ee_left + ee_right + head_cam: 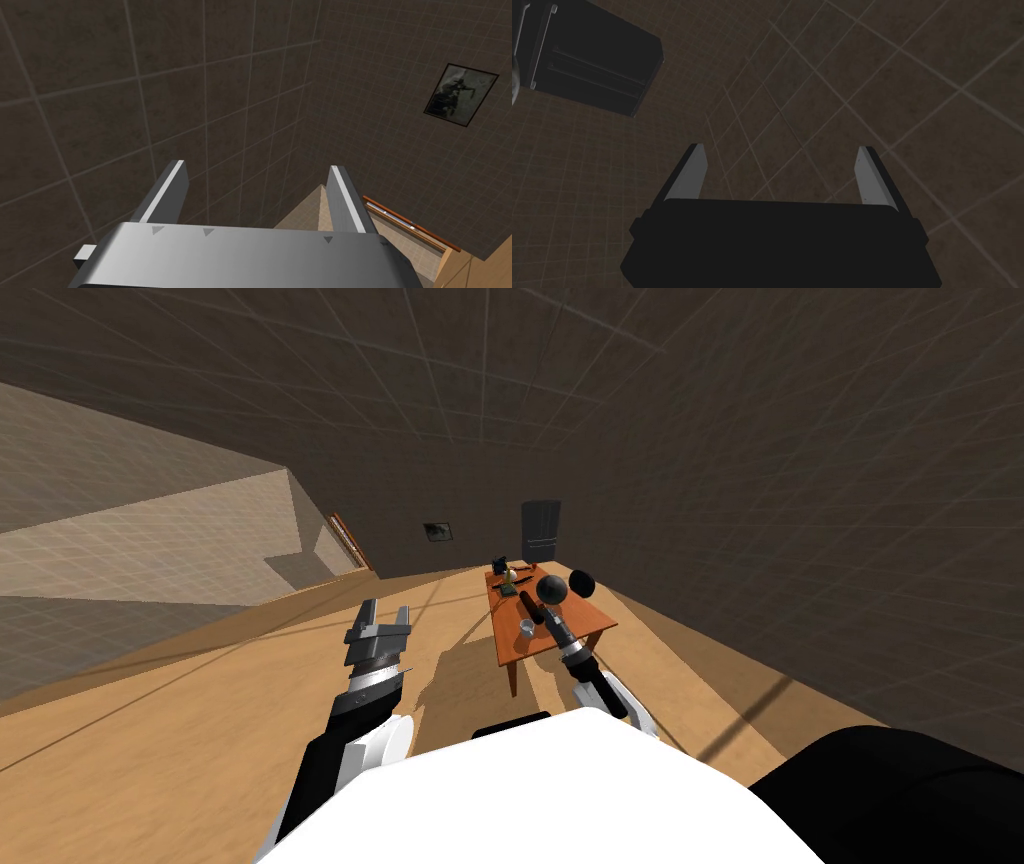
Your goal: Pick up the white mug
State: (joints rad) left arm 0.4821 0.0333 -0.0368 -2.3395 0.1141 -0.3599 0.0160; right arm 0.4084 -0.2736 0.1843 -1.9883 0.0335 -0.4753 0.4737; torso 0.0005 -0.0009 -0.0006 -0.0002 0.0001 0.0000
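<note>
Head view: left pincer (pixel 386 608) raised forward, agape; right pincer (pixel 780 147) agape too.

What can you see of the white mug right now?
The mug is small, pale grey-white, apparently upright with its open top showing. It stands near the front of the brown table, beside the right arm, apart from the other items farther back. Handle too small to tell. Nothing grips it.

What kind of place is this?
Likely a room in a house, perhaps a dining room: a wood floor, a long brown table holding a white mug, and a framed picture on the dark tiled wall.
</note>
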